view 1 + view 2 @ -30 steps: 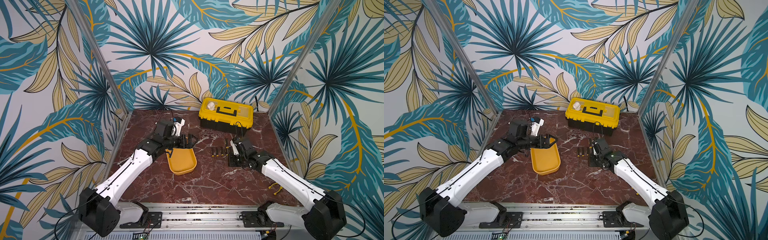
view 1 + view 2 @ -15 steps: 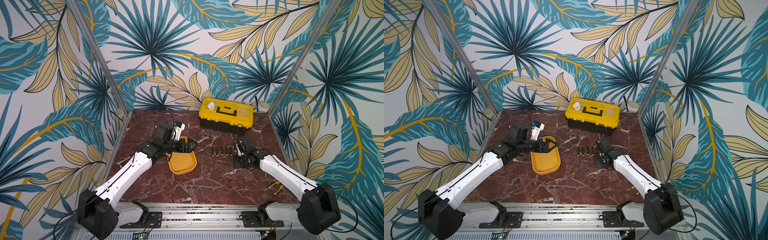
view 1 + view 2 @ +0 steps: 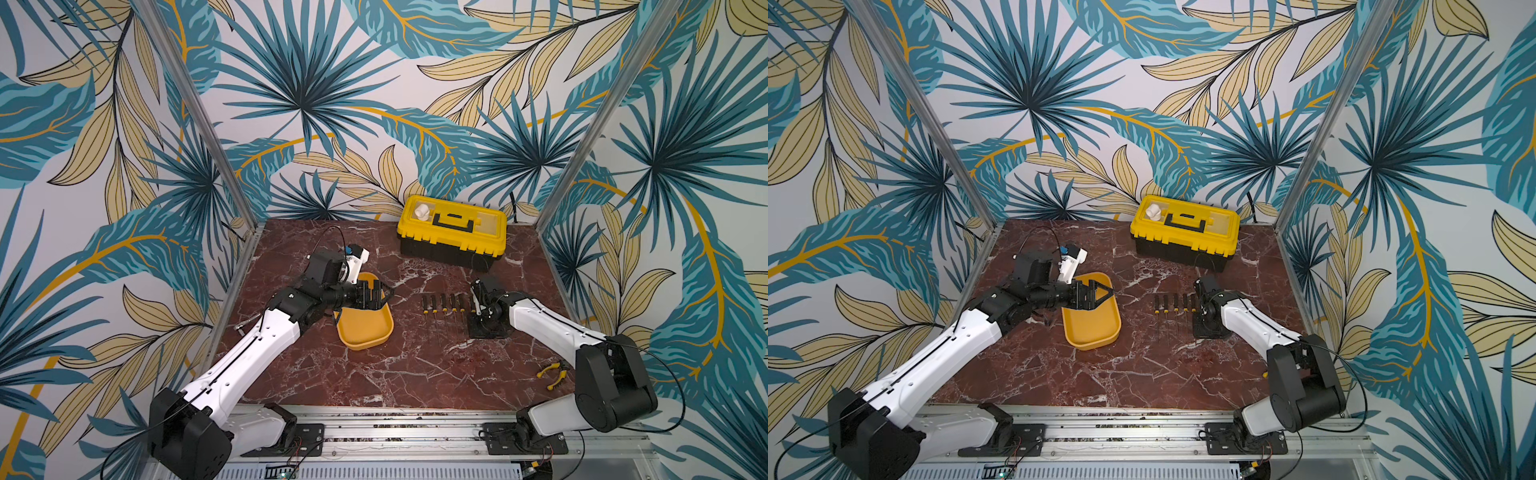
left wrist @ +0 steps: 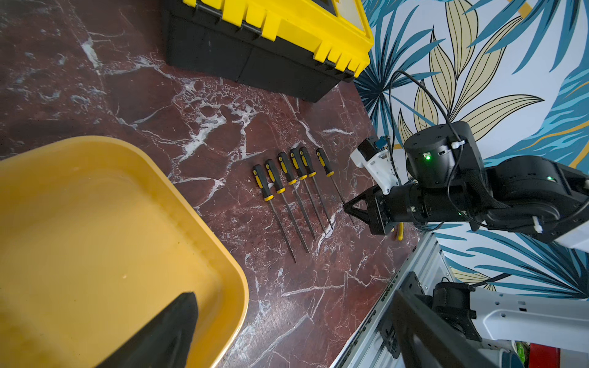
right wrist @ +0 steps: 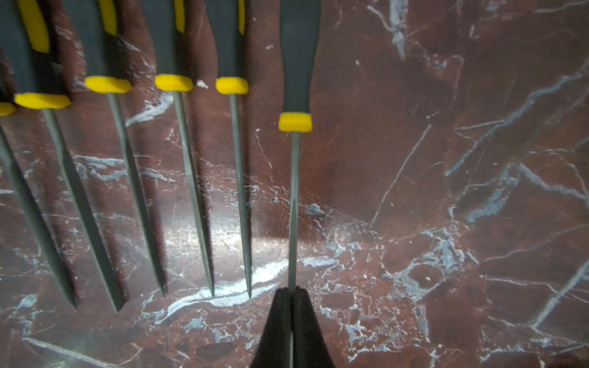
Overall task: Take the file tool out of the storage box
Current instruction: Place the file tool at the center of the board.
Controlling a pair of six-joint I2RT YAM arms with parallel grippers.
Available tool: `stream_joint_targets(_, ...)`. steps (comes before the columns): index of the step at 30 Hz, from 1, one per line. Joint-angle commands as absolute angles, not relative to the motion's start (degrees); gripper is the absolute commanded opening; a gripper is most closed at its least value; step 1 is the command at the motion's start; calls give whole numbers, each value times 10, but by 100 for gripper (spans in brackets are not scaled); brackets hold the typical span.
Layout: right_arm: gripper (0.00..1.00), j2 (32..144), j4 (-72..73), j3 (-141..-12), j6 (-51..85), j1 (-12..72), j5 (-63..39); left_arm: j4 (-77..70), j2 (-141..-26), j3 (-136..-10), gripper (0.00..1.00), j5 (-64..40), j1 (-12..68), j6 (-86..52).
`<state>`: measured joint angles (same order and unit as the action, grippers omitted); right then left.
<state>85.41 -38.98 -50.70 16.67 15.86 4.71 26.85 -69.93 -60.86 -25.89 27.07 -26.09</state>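
R gripper (image 5: 292, 294) pinches the file tool (image 5: 294, 178) by its thin tip. The file is outside the storage box (image 3: 365, 328), at the box's 3 o'clock, last in the file row (image 4: 288, 178) — long axis 12–6, handle twd 12. L gripper (image 3: 1102, 296) is spread wide over the box; R arm is nearer.

No text, label, brand or number is legible on the storage box (image 3: 365, 332), the file tools (image 4: 286, 169) or the toolbox (image 3: 490, 232).
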Motion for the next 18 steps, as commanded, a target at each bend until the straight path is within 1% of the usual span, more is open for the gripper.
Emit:
stream_joint_targets(1, 0, 868, -385, -519, 153, 154, 48, 283, -686, -592, 100, -259, 273, -245)
stream_joint_targets(18, 0, 928, -395, -559, 142, 145, 43, 265, -679, -571, 100, -261, 273, -260)
